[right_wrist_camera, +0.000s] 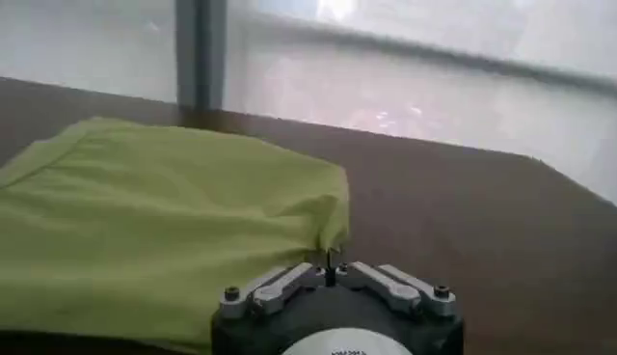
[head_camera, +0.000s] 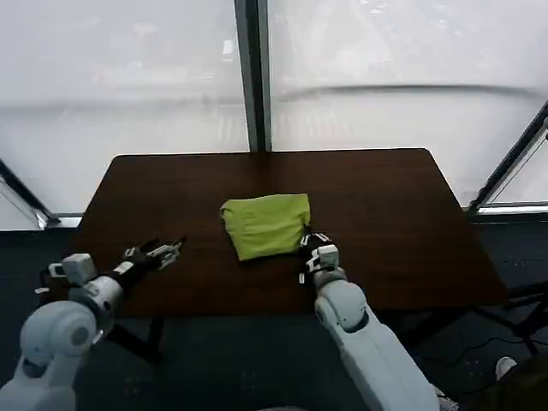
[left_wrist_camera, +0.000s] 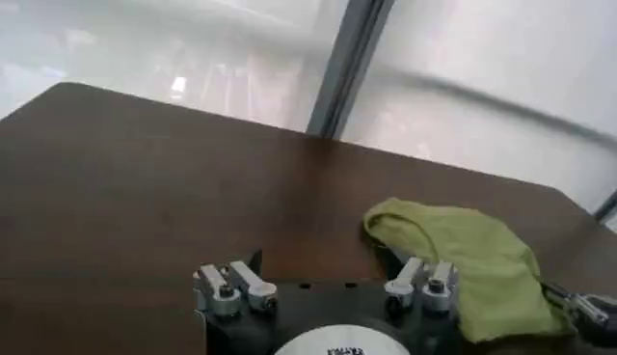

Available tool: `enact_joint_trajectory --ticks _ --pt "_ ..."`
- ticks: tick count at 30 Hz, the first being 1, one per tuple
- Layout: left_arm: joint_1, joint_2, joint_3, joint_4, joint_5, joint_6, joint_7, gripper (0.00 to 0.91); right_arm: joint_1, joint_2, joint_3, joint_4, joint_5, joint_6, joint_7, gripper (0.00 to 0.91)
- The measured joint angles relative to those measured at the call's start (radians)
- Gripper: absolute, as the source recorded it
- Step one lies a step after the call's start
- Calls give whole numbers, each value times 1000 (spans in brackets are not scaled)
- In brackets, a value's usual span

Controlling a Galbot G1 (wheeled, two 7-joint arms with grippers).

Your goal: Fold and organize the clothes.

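Head view: two white robot arms fill the lower frame. Left gripper [head_camera: 163, 252], lower left, hovers over the near left part of the dark brown table [head_camera: 402, 214], fingers spread, holding nothing, well apart from the shirt. Right gripper [head_camera: 312, 242], lower centre, sits at the near right corner of the lime-green T-shirt [head_camera: 265, 224]; from this view I cannot tell whether its fingers grip the cloth. T-shirt lies folded into a compact rectangle at the centre of the table, slightly rumpled at its left edge. Frosted window panels and a dark vertical frame post [head_camera: 253, 75] occupy the upper half.

Left wrist view: left gripper [left_wrist_camera: 328, 286] at bottom centre, its two finger pairs set wide apart, nothing between them, above bare tabletop [left_wrist_camera: 125, 193]. T-shirt [left_wrist_camera: 463, 260] shows at right of centre as a bunched green mound. Part of the right gripper [left_wrist_camera: 583, 311] appears at the lower right edge, touching the cloth's corner.

Right wrist view: right gripper [right_wrist_camera: 330, 280] at bottom centre, fingers drawn together and pinching the corner of the T-shirt [right_wrist_camera: 164, 232]. Cloth spreads across the left half of the frame, with bare table [right_wrist_camera: 482, 222] to the right.
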Motion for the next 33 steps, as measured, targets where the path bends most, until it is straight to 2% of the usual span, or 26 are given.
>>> enact_joint_trajectory --ticks 7,21,24,25,26,30,33 --pt "27 -14 -18 -2 13 -3 4 878 -38 19 -9 33 -45 0 31 0" --pt "14 -24 10 -13 24 -5 1 878 -185 -28 74 200 -41 -10 67 0" --pt "15 -27 12 -16 27 -6 1 878 -207 -36 94 227 -37 -13 75 224" --pt "15 -28 12 -16 28 -7 1 878 -212 -38 99 234 -35 -13 80 371" --pt "15 -29 13 -18 29 -7 1 878 -220 -40 106 243 -31 -14 84 878" --pt "15 -33 16 -21 36 -10 0 878 -249 -48 129 285 -24 -4 84 878" --pt "19 -38 18 -27 50 -23 5 878 -271 -58 147 317 -32 30 63 878"
